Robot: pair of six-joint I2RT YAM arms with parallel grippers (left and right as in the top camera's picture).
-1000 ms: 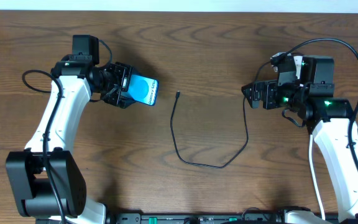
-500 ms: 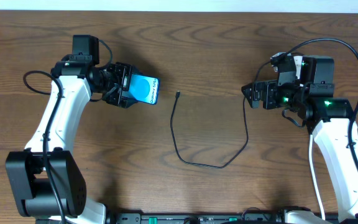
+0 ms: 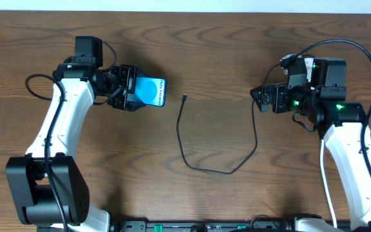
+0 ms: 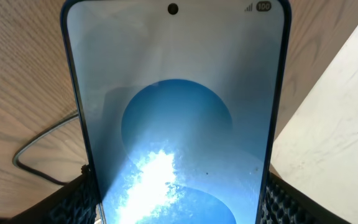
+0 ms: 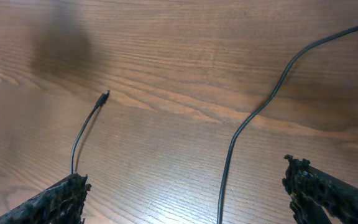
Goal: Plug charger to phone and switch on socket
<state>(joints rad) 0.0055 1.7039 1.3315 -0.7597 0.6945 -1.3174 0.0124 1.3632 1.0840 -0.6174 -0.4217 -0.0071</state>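
Note:
My left gripper (image 3: 131,90) is shut on the phone (image 3: 152,91), which sticks out to the right over the table, blue screen up. In the left wrist view the phone (image 4: 176,106) fills the frame, its edges pressed between both pads (image 4: 73,200). The charger (image 3: 227,173) lies in a loose curve mid-table, and its plug tip (image 3: 184,98) lies free a little right of the phone. My right gripper (image 3: 260,98) hovers open at the right. In its wrist view the charger cable (image 5: 247,124) runs between the spread fingers (image 5: 55,202), with the tip (image 5: 104,95) ahead. The socket is out of view.
Brown wooden table (image 3: 224,45) all around. A pale surface (image 4: 334,124) lies beyond the table's far edge in the left wrist view. Arm cables arch above the right arm (image 3: 340,45).
The phone in my left gripper has barely moved. The right arm and the charger have not moved.

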